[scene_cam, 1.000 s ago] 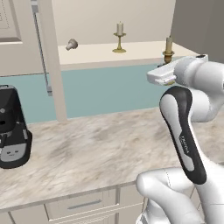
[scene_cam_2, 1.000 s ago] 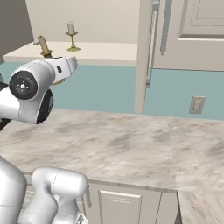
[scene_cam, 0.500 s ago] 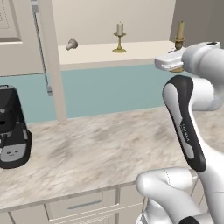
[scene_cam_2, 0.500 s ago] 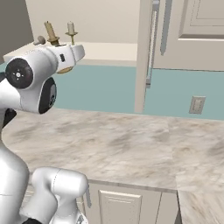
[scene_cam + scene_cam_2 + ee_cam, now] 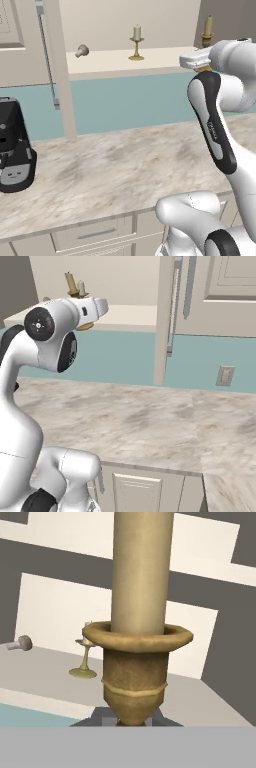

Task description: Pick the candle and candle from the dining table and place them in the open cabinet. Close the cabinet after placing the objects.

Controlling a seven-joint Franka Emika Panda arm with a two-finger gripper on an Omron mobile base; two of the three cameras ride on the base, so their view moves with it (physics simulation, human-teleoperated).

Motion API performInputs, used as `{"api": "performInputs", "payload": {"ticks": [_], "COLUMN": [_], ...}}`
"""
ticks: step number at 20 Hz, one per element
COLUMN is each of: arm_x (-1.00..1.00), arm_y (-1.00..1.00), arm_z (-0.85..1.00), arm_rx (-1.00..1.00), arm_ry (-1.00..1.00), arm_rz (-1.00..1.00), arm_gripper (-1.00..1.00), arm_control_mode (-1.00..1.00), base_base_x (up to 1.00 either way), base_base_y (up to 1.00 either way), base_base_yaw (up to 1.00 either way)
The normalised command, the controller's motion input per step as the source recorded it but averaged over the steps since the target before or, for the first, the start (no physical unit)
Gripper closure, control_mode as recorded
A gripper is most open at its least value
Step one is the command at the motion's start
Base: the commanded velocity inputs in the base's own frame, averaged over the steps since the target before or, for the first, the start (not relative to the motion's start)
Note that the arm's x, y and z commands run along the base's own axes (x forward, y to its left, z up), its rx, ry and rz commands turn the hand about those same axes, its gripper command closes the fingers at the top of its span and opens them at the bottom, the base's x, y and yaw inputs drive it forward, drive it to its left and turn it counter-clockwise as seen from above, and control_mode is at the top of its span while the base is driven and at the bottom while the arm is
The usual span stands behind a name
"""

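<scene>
My gripper (image 5: 202, 50) is shut on the brass holder of the slim tan candle (image 5: 208, 26) and holds it upright in front of the open cabinet's pale shelf (image 5: 160, 57). In the hand view the tan candle (image 5: 142, 572) stands close up above the dark fingertips (image 5: 107, 718). The white candle (image 5: 136, 42) stands on its brass holder in the middle of the shelf. From the right base view the tan candle (image 5: 70, 281) rises just in front of the white candle (image 5: 81, 288), above the gripper (image 5: 82, 323). The dining table is out of view.
The cabinet door (image 5: 55, 65) hangs open, edge-on, left of the shelf; its other side shows as the door (image 5: 167, 316). A small grey knob-like thing (image 5: 82, 50) lies on the shelf's left part. A black coffee machine (image 5: 12, 150) stands on the marble-look worktop (image 5: 125, 170).
The arm has carried the tan candle upward and farther toward the cabinet, from lower down to about shelf height, still in front of the shelf. The white candle and the door have stayed put.
</scene>
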Motion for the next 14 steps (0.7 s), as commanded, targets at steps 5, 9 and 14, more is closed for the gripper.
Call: {"api": "performInputs", "payload": {"ticks": [5,9,14], "arm_x": [0.47,0.39,0.36], "arm_y": [-0.01,0.00,0.00], "arm_z": [0.00,0.00,0.00], "arm_rx": [0.02,0.00,0.03], "arm_ry": [0.00,0.00,0.00], "arm_rz": [-0.02,-0.04,-0.02], "arm_gripper": [1.00,1.00,1.00], "arm_control_mode": [-1.00,-1.00,-1.00], "base_base_x": [0.00,0.00,0.00], "base_base_y": [0.00,0.00,0.00], "base_base_yaw": [0.00,0.00,0.00]}}
